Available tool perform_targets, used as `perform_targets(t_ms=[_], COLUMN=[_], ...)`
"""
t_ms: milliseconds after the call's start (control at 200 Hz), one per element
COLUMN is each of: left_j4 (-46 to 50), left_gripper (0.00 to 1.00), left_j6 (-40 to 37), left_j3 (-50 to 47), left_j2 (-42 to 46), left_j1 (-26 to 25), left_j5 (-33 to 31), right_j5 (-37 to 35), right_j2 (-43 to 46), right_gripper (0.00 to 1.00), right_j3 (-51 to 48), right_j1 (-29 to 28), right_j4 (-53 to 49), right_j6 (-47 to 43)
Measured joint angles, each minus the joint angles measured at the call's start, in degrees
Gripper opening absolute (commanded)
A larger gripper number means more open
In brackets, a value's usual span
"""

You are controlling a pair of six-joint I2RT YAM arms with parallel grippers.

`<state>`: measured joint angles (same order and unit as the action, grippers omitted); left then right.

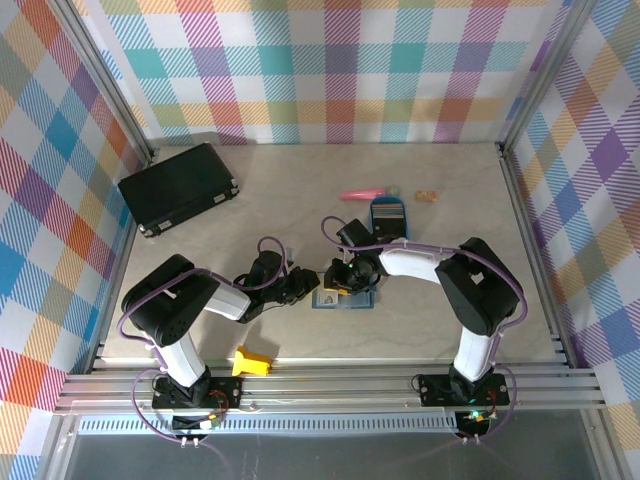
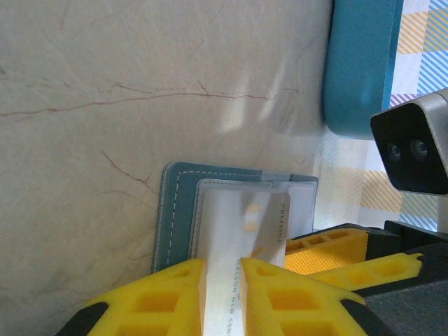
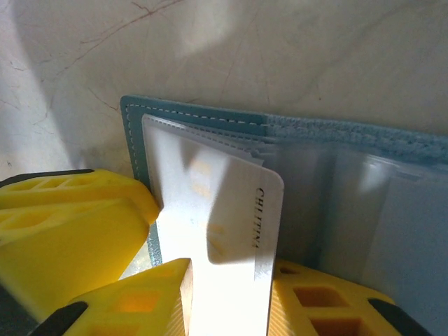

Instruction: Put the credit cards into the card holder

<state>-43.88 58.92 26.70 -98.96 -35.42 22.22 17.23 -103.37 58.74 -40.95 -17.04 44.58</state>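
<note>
Holds left gripper part open over credit card.
Meets open card holder at 12 o'clock; cannot tell right gripper's grip.

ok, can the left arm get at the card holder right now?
Probably yes: the left gripper, part open over a credit card, is at the open card holder, card tip over its slots. The right gripper crowds alongside.

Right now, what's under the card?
Under the card: the open wallet, with its teal cover and clear sleeves showing around it. The pocket directly beneath is covered.
</note>
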Motion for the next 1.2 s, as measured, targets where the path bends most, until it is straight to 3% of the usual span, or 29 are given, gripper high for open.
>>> perform_targets(t_ms=[300, 765, 1200], left_j4=[0.0, 0.35, 15.54], left_gripper=[0.2, 0.22, 0.28], left_j6=[0.0, -0.35, -7.63], left_j3=[0.0, 0.0, 0.2], left_j2=[0.0, 1.22, 19.19], left_j1=[0.0, -0.07, -0.07], left_j5=[-0.02, -0.04, -3.67], right_j5=[-2.89, -8.85, -11.26], right_j2=[1.31, 5.7, 11.15], right_gripper=[0.41, 0.41, 0.48], right_j3=[0.87, 1.16, 0.9], right_j1=[-0.39, -0.39, 0.07], right_j4=[-2.43, -8.09, -9.64], right_j6=[-0.46, -1.38, -4.68])
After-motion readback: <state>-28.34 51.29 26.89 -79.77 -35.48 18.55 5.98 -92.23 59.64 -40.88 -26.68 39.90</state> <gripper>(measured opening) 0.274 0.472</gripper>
